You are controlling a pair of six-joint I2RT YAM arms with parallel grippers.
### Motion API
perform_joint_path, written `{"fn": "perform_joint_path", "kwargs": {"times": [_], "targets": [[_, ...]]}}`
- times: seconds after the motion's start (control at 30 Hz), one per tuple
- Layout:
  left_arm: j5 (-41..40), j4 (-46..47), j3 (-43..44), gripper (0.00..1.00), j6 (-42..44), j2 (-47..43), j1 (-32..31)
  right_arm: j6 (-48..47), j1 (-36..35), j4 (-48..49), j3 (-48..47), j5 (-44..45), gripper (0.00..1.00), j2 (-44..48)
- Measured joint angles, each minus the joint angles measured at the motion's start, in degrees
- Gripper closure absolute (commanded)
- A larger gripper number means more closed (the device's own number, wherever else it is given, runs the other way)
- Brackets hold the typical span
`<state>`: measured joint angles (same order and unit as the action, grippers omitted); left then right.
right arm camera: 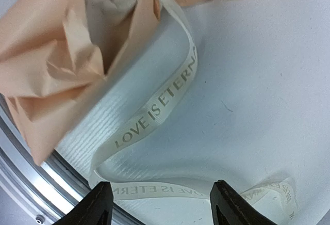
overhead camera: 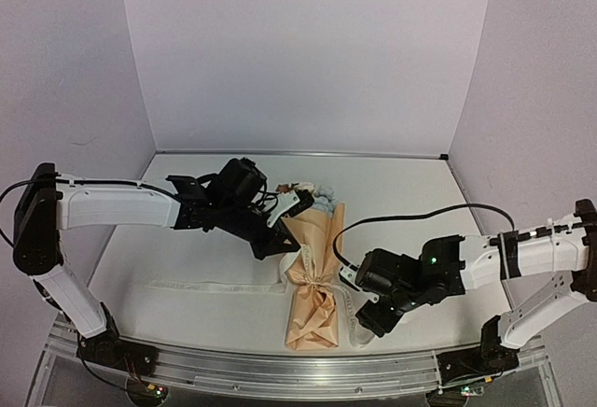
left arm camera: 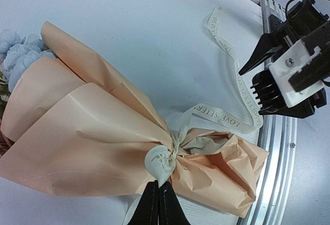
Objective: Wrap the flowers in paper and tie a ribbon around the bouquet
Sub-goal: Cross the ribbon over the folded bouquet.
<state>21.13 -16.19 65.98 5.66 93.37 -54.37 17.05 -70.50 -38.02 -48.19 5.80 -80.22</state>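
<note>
- Where the tan kraft-paper cone bouquet [overhead camera: 312,276] lies by the bench's [overhead camera: 187,239] near edge, my left gripper [left arm camera: 157,204] sits pinched closed beside its knot [left arm camera: 164,158].
- My right gripper [right arm camera: 161,189] hangs spread, empty, above the cream lettered ribbon [right arm camera: 154,106].

White table [overhead camera: 401,202] before me, one bundle lying flat on it.
The bouquet [overhead camera: 312,276] lies at lower centre of the top view, and its ribbon [overhead camera: 210,287] trails left across the tabletop and loops right near the metal rail [overhead camera: 280,370].

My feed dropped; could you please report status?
Left gripper shut at the knot. Right gripper open over the loose ribbon. Bouquet wrapped, ribbon still being tied. Nothing blocking.
</note>
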Motion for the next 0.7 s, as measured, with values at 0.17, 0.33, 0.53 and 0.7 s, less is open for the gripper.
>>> {"fn": "perform_joint_path", "kwargs": {"times": [0.17,0.33,0.53,0.7], "targets": [[0.95,-1.00,1.39,0.98,0.56,1.19,-0.05,-0.43,-2.53,1.83,0.67,1.45,0.36,-2.77],[1.23,-1.90,1.40,0.98,0.58,1.72,-0.06,-0.95,-5.65,3.19,0.61,2.46,0.39,-5.99],[1.22,-1.90,1.29,0.98,0.56,1.72,-0.06,-0.97,-7.21,4.15,0.61,2.96,0.40,-6.23],[1.20,-1.90,0.68,0.98,0.49,1.72,-0.06,-0.85,-8.18,4.16,0.61,3.12,0.43,-6.23]]}}
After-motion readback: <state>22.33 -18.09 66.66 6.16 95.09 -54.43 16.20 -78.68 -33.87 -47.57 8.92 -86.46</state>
